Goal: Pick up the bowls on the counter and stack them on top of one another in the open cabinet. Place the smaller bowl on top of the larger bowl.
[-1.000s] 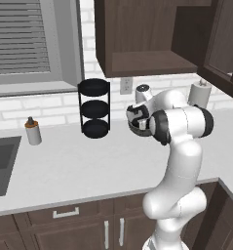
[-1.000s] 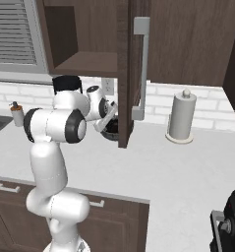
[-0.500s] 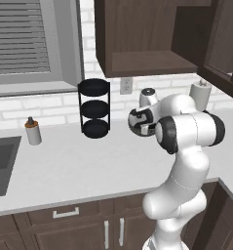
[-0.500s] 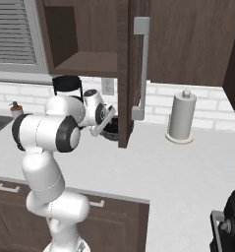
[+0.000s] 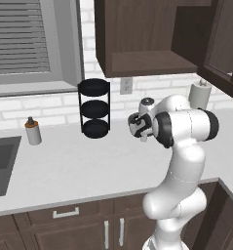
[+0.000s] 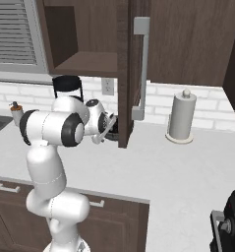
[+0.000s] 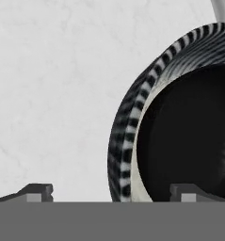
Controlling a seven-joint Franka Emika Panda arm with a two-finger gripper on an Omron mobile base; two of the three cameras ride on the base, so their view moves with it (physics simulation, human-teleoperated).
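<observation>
In the hand view the larger bowl [image 7: 128,136] shows its dark streaked outside and pale inner rim. The glossy black smaller bowl [image 7: 189,127] sits nested inside it. Both rest on the pale counter [image 7: 52,84]. My gripper [image 7: 112,193] is open and hangs just above the bowls' near rim, with one fingertip [image 7: 36,190] outside the wall and the other over the black inside. In the right base view the gripper [image 6: 106,129] points at the bowls, a dark shape [image 6: 114,130] half hidden by the cabinet door. The open cabinet [image 5: 152,63] is above, its shelf bare.
The cabinet's open door [image 6: 131,74] with a silver handle hangs just right of my hand. A black three-tier rack [image 5: 94,108] stands to the left by the wall. A paper towel roll [image 6: 180,118] is to the right. A small bottle [image 5: 33,132] and sink [image 5: 1,163] lie far left.
My hand has dipped slightly toward the bowls and the elbow has swung a little. The bowls have not moved.
</observation>
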